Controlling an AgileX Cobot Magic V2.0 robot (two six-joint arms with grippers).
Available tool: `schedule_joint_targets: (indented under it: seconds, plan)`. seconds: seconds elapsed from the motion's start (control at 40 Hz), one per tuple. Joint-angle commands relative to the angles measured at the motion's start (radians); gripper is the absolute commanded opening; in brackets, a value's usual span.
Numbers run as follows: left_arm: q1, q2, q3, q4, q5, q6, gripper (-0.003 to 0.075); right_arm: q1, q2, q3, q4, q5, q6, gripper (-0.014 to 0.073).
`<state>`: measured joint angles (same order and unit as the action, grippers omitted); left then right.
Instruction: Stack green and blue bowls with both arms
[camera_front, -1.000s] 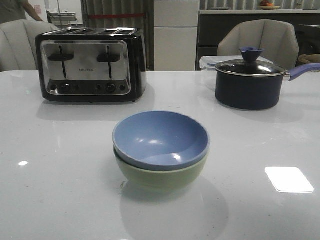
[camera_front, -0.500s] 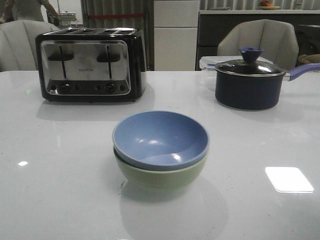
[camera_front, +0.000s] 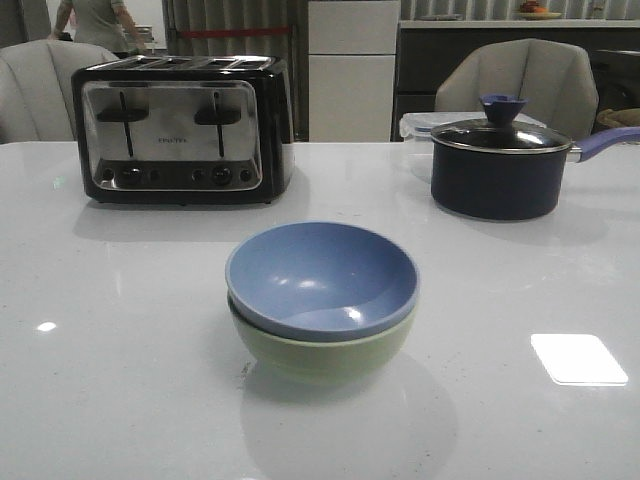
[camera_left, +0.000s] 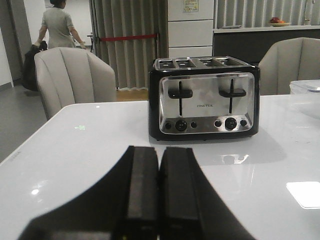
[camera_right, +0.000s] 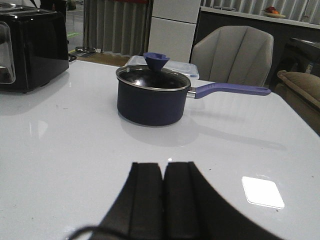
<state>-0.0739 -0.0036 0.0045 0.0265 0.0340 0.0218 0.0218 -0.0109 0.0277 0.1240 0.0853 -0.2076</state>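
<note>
In the front view the dusty blue bowl sits nested inside the pale green bowl at the middle of the white table. No gripper shows in the front view. My left gripper is shut and empty, its black fingers pressed together above the table, facing the toaster. My right gripper is shut and empty, above the table, facing the saucepan. Neither wrist view shows the bowls.
A black and chrome toaster stands at the back left. A dark lidded saucepan with a blue handle stands at the back right, a clear box behind it. Chairs stand beyond the table. A person walks in the background.
The bowls and my left gripper have not moved. My right gripper has moved sideways and turned, and the person in the far left background has shifted to the right.
</note>
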Motion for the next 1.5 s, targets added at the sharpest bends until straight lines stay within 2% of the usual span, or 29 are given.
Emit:
schedule_joint_targets:
  seconds: [0.0,0.2,0.28,0.42,1.48]
  plan:
    - [0.001,-0.019,0.003,-0.004,-0.092,-0.011,0.0093,-0.007,-0.019,-0.003,-0.009,-0.097,-0.005,0.0052]
    - [0.001,-0.019,0.003,-0.004,-0.092,-0.011,0.0093,-0.007,-0.019,-0.003,0.009,-0.103,0.013,0.0052]
    - [0.001,-0.019,0.003,-0.004,-0.092,-0.011,0.0093,-0.007,-0.019,-0.003,-0.004,-0.120,0.089,0.0052]
    - [0.001,-0.019,0.003,-0.004,-0.092,-0.011,0.0093,-0.008,-0.019,-0.003,-0.124,-0.162,0.260,0.0052]
    - [0.001,-0.019,0.003,-0.004,-0.092,-0.011,0.0093,-0.008,-0.019,-0.003,-0.124,-0.154,0.234,0.0052]
